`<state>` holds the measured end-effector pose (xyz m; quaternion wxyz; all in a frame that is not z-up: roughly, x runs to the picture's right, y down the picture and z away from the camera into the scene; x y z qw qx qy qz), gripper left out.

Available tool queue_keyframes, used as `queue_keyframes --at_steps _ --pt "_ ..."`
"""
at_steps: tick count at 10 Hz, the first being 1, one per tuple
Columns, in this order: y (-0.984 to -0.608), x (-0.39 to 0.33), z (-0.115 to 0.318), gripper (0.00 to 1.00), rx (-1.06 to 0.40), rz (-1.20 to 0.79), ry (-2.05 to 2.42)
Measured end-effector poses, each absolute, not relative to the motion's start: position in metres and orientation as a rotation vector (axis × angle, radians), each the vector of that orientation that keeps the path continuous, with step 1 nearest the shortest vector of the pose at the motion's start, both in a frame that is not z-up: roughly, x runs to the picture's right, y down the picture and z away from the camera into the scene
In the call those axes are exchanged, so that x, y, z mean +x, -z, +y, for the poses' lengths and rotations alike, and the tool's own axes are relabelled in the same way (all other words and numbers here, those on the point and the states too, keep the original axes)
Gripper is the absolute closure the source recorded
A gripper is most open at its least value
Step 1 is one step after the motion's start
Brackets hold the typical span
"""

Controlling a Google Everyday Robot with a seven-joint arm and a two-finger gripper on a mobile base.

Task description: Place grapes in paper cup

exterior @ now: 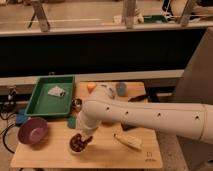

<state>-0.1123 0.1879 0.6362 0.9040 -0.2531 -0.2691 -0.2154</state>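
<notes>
A white paper cup (75,147) stands on the wooden table (100,155) at the front left. Dark purple grapes (77,143) sit in the cup's mouth. My gripper (84,138) is at the end of the thick white arm (150,119) that reaches in from the right. It is right over the cup, touching or just above the grapes. The arm hides most of the gripper.
A purple bowl (33,131) sits left of the cup. A green tray (40,102) holding a white crumpled item (56,91) is at the back left. A banana (127,141) lies right of the cup. An orange item (90,86), a blue-grey item (121,89) and a small can (77,103) stand at the back.
</notes>
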Motion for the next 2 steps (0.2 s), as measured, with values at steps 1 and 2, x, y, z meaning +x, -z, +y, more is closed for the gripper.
queue_keyframes --at_steps 1,2 --pt "-0.6312 -0.1161 0.1852 0.20 -0.512 -0.560 0.451" --pt "-0.6253 -0.1207 0.1817 0.20 -0.495 -0.563 0.458"
